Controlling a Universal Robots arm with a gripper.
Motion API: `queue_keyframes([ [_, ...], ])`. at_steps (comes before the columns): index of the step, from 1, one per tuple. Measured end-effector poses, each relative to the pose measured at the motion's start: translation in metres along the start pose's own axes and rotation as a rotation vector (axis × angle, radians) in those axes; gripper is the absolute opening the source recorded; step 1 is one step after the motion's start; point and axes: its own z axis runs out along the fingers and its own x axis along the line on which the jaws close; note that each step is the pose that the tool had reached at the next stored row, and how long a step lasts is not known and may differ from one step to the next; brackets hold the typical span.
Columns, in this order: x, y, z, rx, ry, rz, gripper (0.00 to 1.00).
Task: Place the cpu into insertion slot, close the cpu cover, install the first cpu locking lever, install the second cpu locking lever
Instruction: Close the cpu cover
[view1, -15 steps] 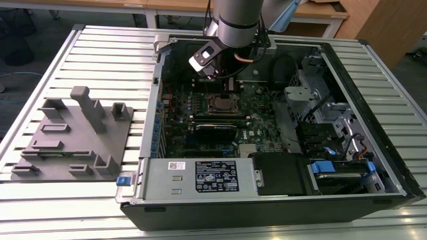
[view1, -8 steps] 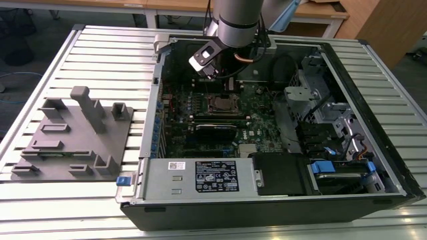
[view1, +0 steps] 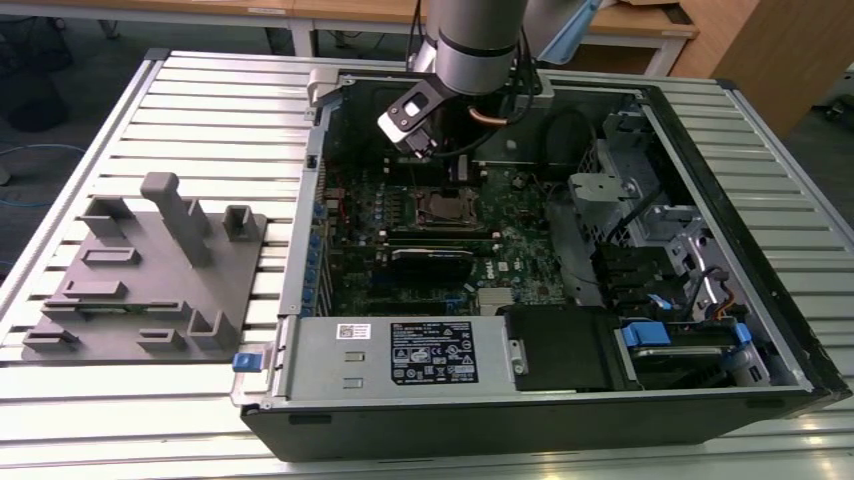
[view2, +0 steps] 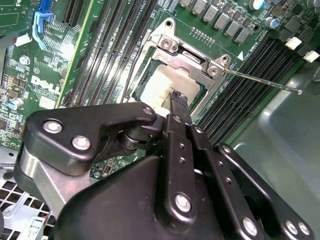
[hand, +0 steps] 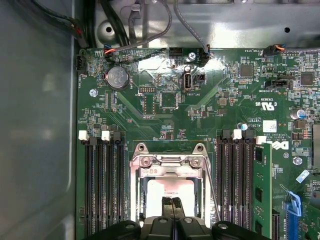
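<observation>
— Exterior view first: what carries it all?

— A slatted metal table. An open computer case lies on it, and a grey fixture plate sits near the table's edge at the exterior view's left. The arm stands over the motherboard by the case's far wall, with the insertion slot mid-board just beside its wrist (the power supply fills the case's near edge).

— Second wrist view, then: where is the cpu?

— The cpu lies flat in the slot, its pale metal top showing through the window of the cpu cover, which lies down around it. The gripper hangs just over the chip's edge, fingers clenched together with nothing between them. A thin locking lever juts from the slot's corner across the memory slots.

— And the first wrist view?

— It agrees: fingertips pressed together above the chip, the cover framing it, memory slots along both sides of the slot, a coin battery near the motherboard's corner.
</observation>
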Motion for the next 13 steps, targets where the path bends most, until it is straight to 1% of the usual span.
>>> queue_keyframes([
  [2,-0.0024,0.0,0.0,0.0,0.0001,0.0,0.11],
  [13,-0.0034,0.0001,-0.0001,0.0,0.0,-0.002,0.11],
])
